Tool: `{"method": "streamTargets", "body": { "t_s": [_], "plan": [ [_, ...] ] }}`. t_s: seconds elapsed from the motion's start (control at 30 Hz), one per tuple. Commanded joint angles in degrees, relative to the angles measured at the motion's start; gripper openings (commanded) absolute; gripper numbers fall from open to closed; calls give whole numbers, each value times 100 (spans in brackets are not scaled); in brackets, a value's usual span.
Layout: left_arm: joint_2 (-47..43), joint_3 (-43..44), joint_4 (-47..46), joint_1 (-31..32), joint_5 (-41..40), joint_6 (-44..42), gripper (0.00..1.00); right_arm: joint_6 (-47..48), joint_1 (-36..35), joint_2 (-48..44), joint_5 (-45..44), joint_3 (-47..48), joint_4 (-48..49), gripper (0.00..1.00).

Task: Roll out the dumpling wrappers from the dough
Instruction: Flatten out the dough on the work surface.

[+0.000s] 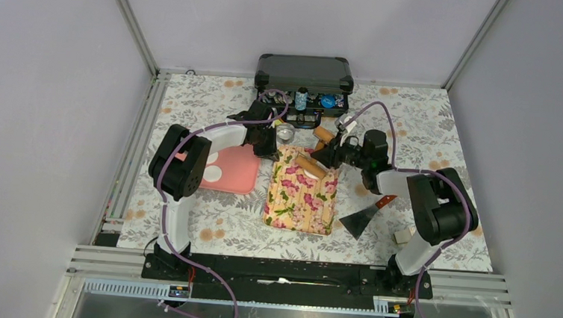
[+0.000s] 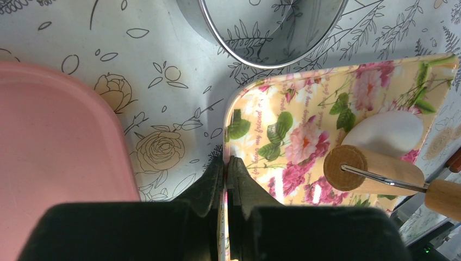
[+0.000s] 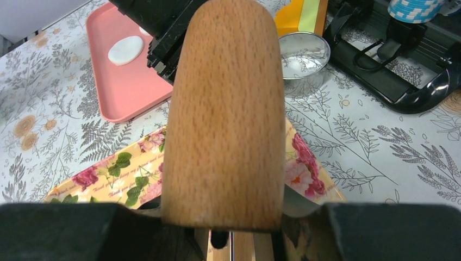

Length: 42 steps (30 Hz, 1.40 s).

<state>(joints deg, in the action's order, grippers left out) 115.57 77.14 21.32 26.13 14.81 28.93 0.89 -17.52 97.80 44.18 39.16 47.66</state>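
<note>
Faintly, we read "my friend" on the floral board [image 2: 304, 136]; left gripper [image 2: 227, 161] pinches its edge, right gripper [image 3: 223, 235] clamps the rolling pin [image 3: 225, 109] by its handle, on a leaf-print tablecloth [image 2: 163, 81]

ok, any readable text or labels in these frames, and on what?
"for being my friend": script along the board edge, left wrist view; I read it with some doubt, and the words around it are too blurred.
Script on the same board in the right wrist view: too small to read.
Items in the case: any labels too small to read.
Nothing else legible.
</note>
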Motion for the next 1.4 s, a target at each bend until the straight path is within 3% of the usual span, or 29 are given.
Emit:
{"method": "streamTargets", "body": {
  "t_s": [0.0,0.57,0.73,0.83,1.0,1.2,1.37],
  "plan": [
    [63,38,303,33,95,-20,0,-38,-176,51,-518,-354,-598,0],
    [16,17,294,28,142,-10,0,-615,-507,136,-552,-747,-320,0],
    [40,91,367,31,94,-154,0,-1202,-503,-432,294,-321,-212,0],
    [23,144,423,32,65,-279,0,-1328,-498,-1000,328,52,-256,0],
    [-23,128,486,33,38,-430,0,-1590,-206,-1329,-125,398,-157,0],
    [-43,110,515,33,65,-461,0,-879,-129,-1154,-1940,263,-624,0],
    [-12,118,480,33,114,-393,0,-708,-155,-1027,-2430,-24,-1049,0]
  ]
}}
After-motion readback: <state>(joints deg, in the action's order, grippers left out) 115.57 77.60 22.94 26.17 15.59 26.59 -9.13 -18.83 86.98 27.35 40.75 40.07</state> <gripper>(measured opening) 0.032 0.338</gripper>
